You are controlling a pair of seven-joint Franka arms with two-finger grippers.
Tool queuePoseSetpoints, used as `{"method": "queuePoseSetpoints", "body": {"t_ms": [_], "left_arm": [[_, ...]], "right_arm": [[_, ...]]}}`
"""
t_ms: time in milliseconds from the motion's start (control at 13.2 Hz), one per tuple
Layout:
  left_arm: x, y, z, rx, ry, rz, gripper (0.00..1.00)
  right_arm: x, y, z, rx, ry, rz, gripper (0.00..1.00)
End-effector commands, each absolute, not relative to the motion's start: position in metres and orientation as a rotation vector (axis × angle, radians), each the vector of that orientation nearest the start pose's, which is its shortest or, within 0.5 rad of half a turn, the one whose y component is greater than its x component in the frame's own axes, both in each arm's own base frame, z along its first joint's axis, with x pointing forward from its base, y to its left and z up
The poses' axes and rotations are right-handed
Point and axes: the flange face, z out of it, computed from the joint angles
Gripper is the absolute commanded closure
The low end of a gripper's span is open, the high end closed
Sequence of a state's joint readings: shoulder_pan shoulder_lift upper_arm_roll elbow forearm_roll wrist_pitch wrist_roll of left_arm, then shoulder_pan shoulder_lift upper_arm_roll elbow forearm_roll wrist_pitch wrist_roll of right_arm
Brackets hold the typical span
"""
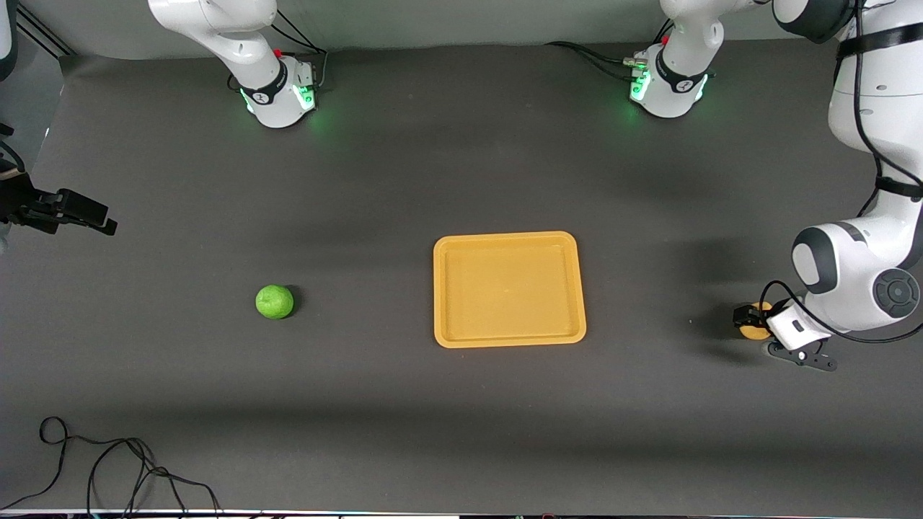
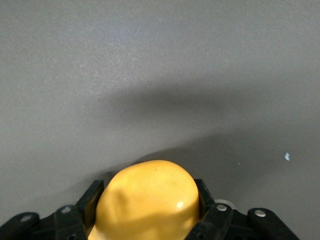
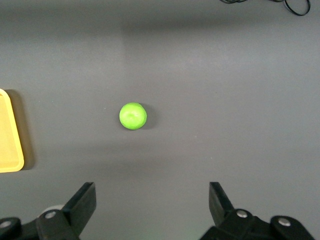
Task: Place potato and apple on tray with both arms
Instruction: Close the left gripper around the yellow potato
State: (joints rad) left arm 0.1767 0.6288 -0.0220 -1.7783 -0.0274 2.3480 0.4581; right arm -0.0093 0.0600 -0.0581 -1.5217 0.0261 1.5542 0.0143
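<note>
- Currently, the left arm (image 1: 865, 180) enters at the upper right of the front view, runs down the right edge and folds at a bulky elbow, with its wrist bent low to the counter (image 1: 433, 432).
- Left tool (image 1: 753, 321), at the lower right of the front view, is clenched on the potato (image 1: 757, 331); in the left wrist view the black fingers (image 2: 90, 200) press against both flanks of the yellow potato (image 2: 150, 200), which fills the bottom centre of that frame.
- Potato sits at counter level toward the left arm's end, well apart from the tray (image 1: 508, 339); whether it touches the surface cannot be told.
- Right arm (image 1: 231, 36) rises from its base at the upper left of the front view and leaves the frame; it waits.
- Right tool (image 1: 65, 213) reappears at the left edge of the front view, held high and pointing straight down over bare counter, released: the right wrist view shows its fingers (image 3: 82, 202) spread wide at the bottom of the frame with nothing between them.
- Apple (image 1: 275, 301) rests on the counter at left of centre in the front view, apart from the tray and untouched; in the right wrist view the apple (image 3: 133, 116) lies mid-frame.
- Tray lies flat at centre of the front view, between apple and potato; its corner (image 3: 10, 140) shows at the left edge of the right wrist view.
</note>
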Motion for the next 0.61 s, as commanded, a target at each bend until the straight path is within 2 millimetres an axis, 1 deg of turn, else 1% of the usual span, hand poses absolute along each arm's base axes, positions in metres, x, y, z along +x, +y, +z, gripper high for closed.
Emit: {"method": "queuePoseSetpoints", "body": {"t_ms": [0, 304, 380, 456, 532], "left_arm": [[0.644, 0.095, 0.244, -3.166, 0.474, 0.095, 0.62], [0.639, 0.084, 0.300, -3.171, 0.490, 0.141, 0.62], [0.639, 0.078, 0.313, -3.168, 0.483, 0.148, 0.62], [0.638, 0.074, 0.324, -3.165, 0.476, 0.163, 0.62], [0.638, 0.069, 0.333, -3.162, 0.481, 0.169, 0.62]], "right_arm": [[0.570, -0.035, 0.614, -3.123, 0.122, 0.047, 0.00], [0.569, -0.035, 0.615, -3.123, 0.124, 0.045, 0.00], [0.569, -0.035, 0.615, -3.123, 0.124, 0.040, 0.00], [0.570, -0.035, 0.614, -3.123, 0.122, 0.040, 0.00], [0.567, -0.034, 0.616, -3.121, 0.122, 0.037, 0.00]]}}
